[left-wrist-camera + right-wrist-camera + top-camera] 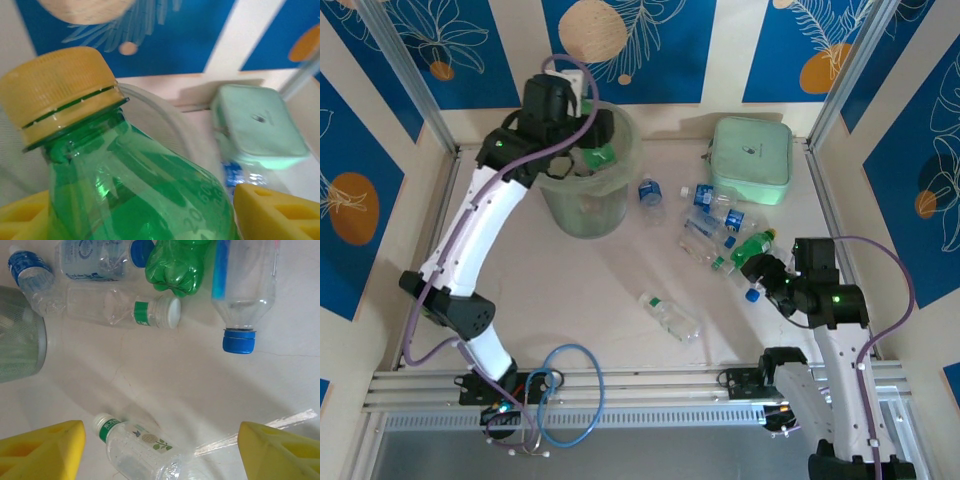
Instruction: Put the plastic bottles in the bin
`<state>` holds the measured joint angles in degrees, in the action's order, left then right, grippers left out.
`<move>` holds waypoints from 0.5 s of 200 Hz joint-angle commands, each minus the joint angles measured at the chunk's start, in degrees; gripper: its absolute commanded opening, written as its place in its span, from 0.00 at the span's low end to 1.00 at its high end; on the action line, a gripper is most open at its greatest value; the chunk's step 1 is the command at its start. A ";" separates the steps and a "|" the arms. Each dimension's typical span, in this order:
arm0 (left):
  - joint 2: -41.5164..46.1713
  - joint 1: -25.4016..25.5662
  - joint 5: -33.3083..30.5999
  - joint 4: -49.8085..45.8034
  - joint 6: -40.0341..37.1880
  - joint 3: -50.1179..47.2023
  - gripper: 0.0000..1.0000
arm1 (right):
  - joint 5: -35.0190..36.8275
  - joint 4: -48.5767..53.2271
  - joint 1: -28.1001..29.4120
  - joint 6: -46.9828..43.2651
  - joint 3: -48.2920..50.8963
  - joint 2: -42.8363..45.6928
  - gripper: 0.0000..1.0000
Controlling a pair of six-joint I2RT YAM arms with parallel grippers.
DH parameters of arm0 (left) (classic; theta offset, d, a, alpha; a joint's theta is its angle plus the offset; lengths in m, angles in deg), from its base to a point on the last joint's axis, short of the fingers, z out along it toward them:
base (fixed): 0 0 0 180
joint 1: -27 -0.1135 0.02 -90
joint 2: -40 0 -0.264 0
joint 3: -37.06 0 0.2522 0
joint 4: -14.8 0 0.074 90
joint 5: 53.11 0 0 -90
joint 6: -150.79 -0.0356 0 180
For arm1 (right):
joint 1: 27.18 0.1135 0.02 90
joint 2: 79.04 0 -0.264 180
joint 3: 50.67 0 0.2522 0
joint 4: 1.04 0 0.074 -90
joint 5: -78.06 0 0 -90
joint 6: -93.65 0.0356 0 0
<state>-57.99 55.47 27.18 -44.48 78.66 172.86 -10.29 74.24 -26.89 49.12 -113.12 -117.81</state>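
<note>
We see our left fingers (272,212) pinching a yellow-capped green plastic bottle (140,190) over the round translucent pale green bin (582,215), while our right fingers (45,450) hang spread, empty, above clear plastic bottles (100,307) on the pale tabletop (200,390).

Embossed digits, apparently "20", on green bottle (150,190) shoulder, blue-labelled bottle (87,260) print too blurred to read

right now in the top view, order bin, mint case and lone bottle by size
1. bin, though its rim stands nearer the camera, so the lead is unsure
2. mint case, close behind
3. lone bottle, clearly smallest
</note>
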 commanded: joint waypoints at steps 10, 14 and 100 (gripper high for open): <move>-1.80 -7.68 1.94 -0.04 0.22 0.87 0.69 | -2.18 -0.92 1.26 1.37 0.20 0.88 0.80; -1.91 -8.38 2.25 0.24 0.40 0.48 0.69 | -2.18 -0.96 1.36 1.37 0.19 0.80 0.80; -4.19 -13.00 4.07 2.44 0.07 -3.19 0.90 | -2.80 -2.27 3.94 1.84 -2.20 -0.70 0.81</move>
<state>-62.15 42.85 29.76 -43.91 78.92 170.50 -12.00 72.45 -24.00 50.19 -113.23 -118.18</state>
